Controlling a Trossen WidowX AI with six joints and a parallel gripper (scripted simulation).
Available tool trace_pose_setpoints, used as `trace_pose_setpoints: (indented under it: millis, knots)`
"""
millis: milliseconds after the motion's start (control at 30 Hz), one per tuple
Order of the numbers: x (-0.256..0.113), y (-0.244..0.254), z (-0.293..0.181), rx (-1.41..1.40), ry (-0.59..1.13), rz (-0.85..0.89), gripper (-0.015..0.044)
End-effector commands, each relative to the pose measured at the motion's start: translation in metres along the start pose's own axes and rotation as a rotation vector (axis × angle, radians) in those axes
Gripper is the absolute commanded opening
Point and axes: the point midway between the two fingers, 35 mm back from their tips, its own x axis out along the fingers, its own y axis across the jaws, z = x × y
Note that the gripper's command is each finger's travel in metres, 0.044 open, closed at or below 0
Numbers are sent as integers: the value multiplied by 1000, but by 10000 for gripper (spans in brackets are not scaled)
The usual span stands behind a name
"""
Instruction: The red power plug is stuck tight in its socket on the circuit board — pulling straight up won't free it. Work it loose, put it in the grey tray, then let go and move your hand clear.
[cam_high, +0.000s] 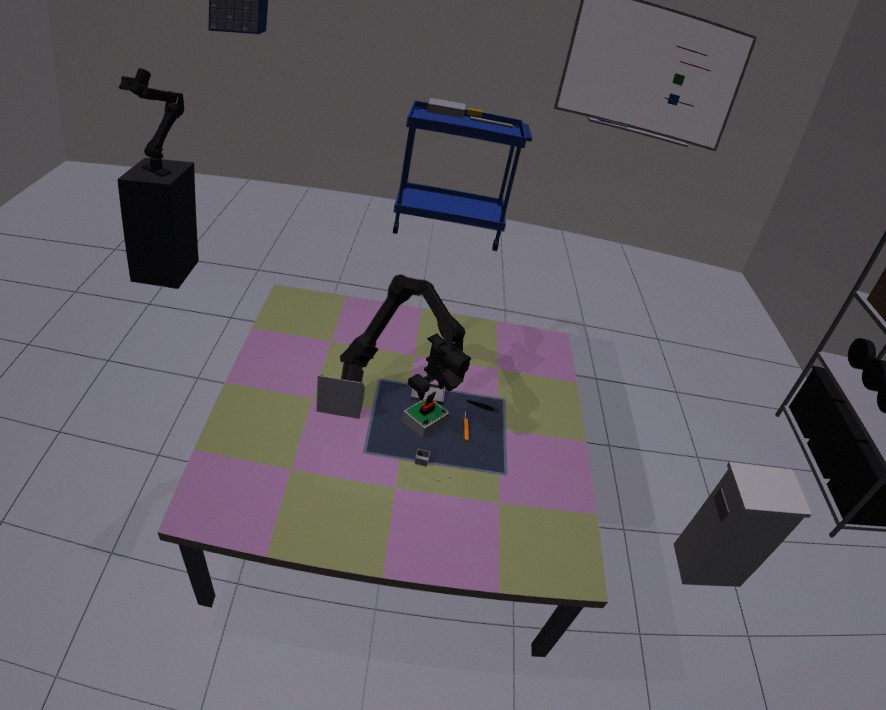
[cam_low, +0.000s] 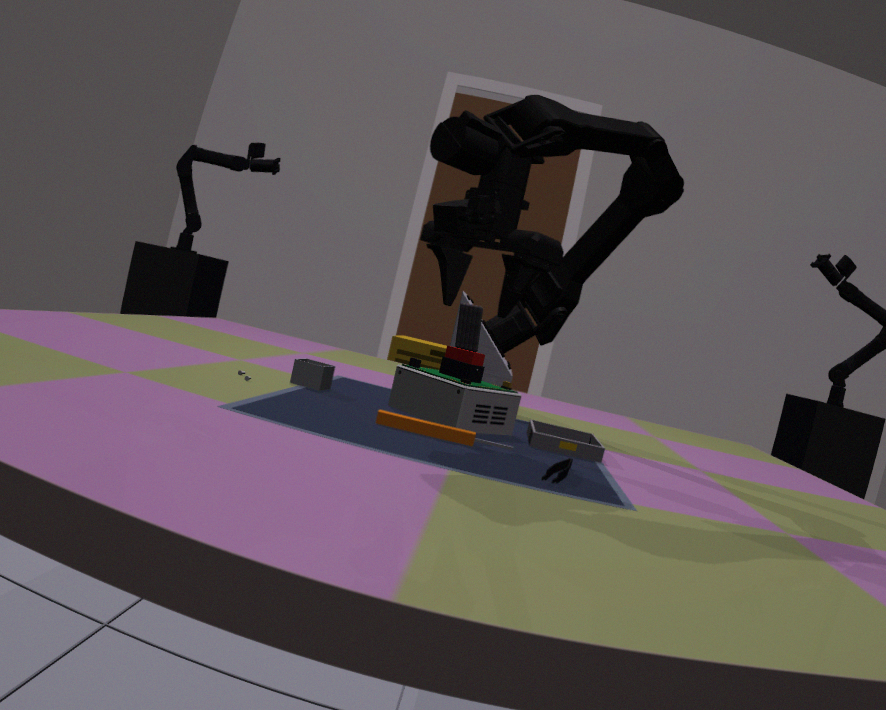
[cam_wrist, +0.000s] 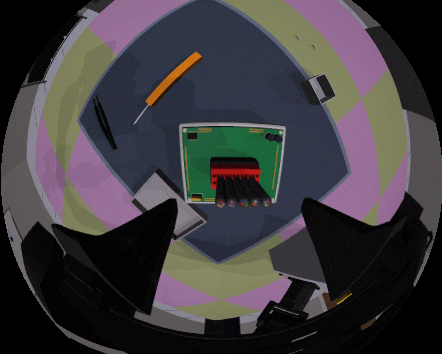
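Observation:
The red plug (cam_high: 427, 406) (cam_low: 464, 356) (cam_wrist: 235, 173) sits in its black socket on the green circuit board (cam_wrist: 235, 145), on top of a light grey box (cam_low: 425, 395). Several thick black wires (cam_low: 468, 325) (cam_wrist: 243, 192) rise from the plug. My gripper (cam_high: 434, 387) (cam_low: 478, 306) (cam_wrist: 242, 206) is open and empty, pointing down above the board. In the wrist view the wires' ends lie between the widely spaced fingertips, but the fingers are higher up than the plug. The shallow grey tray (cam_low: 587, 449) (cam_wrist: 165, 200) lies beside the box and looks empty in the wrist view.
On the dark blue mat (cam_high: 388, 436) (cam_wrist: 225, 75) lie an orange screwdriver (cam_high: 466, 428) (cam_low: 425, 427) (cam_wrist: 172, 81) and black tweezers (cam_high: 482, 406) (cam_wrist: 105, 122). A small grey bin (cam_high: 422, 457) (cam_low: 312, 374) stands at the mat's edge. A grey panel (cam_high: 340, 397) stands by the arm's base.

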Motion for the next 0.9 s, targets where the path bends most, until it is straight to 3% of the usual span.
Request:
trace_pose_setpoints:
  millis: [0, 700, 867]
  knots:
    - [0, 0, 0, 0, 0, 0, 430]
    - [30, 1, 1, 1, -2, 6, 430]
    - [30, 1, 1, 1, -2, 6, 299]
